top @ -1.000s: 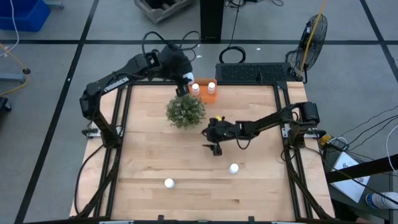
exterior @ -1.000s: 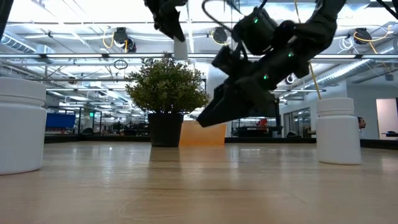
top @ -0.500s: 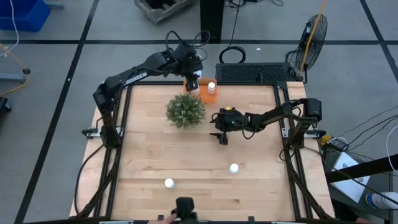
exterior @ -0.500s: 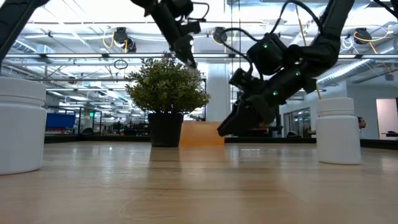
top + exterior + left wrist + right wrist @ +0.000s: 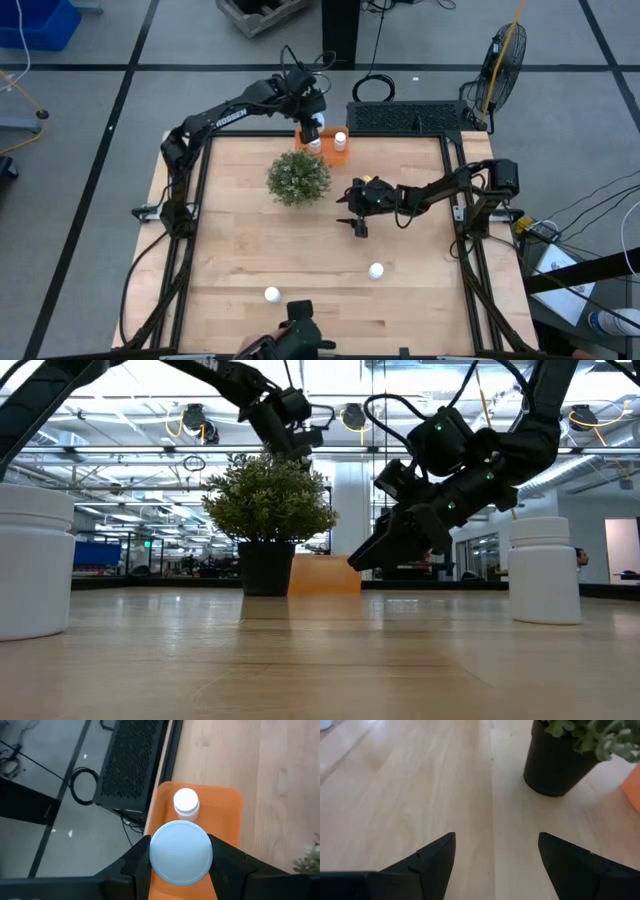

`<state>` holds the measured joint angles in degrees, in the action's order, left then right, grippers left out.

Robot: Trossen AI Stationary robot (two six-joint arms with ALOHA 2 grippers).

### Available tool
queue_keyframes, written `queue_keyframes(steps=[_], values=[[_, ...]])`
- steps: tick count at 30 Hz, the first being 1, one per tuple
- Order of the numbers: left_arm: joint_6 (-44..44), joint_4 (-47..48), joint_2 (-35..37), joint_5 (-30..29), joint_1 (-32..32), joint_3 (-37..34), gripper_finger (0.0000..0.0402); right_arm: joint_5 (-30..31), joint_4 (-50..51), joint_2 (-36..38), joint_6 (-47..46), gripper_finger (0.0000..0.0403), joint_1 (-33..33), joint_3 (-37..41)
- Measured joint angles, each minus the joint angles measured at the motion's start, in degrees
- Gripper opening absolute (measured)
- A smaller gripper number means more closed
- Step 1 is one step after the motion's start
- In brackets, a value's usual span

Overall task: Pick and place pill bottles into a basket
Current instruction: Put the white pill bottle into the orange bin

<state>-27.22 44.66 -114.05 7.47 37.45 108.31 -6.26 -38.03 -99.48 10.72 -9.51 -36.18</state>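
My left gripper (image 5: 312, 128) hangs over the orange basket (image 5: 220, 805) at the table's far edge, shut on a white pill bottle (image 5: 180, 852). Two bottles stand in the basket; the held bottle hides part of the basket floor. Two more bottles (image 5: 272, 294) (image 5: 376, 270) stand upright on the table near its front. My right gripper (image 5: 357, 215) is open and slanted down over bare wood, right of the potted plant (image 5: 298, 178), with nothing between its fingers (image 5: 435, 865). My left gripper pinches the bottle's round side (image 5: 154, 855) between its two fingers, one on each side. The fingers slant downward toward the table's right. One round end of the bottle faces the wrist camera. The bottle is lifted clear, above the basket's left part.
The plant stands in a black pot (image 5: 560, 765) just in front of the basket. A black mesh panel (image 5: 405, 117) lies beyond the far edge. A hand with a dark object (image 5: 292, 337) shows at the table's near edge. Bare wood lies between the plant and the front bottles.
My left gripper has carried the bottle down and toward the table's right, from above the plant's far side to over the basket. My right gripper has drawn a little toward the table's right edge. A hand with a dark object has come in at the near edge.
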Motion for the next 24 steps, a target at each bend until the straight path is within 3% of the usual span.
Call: queue_keyframes(steps=[9,24], values=[[-2.2,-1.1,0.1,6.4,0.8,0.0,0.016,0.0,-0.4,0.0,-0.1,0.027,1.5,0.0],[-3.7,0.7,-0.3,10.3,2.1,0.0,0.016,0.0,-0.8,0.0,0.9,0.027,1.5,0.0]])
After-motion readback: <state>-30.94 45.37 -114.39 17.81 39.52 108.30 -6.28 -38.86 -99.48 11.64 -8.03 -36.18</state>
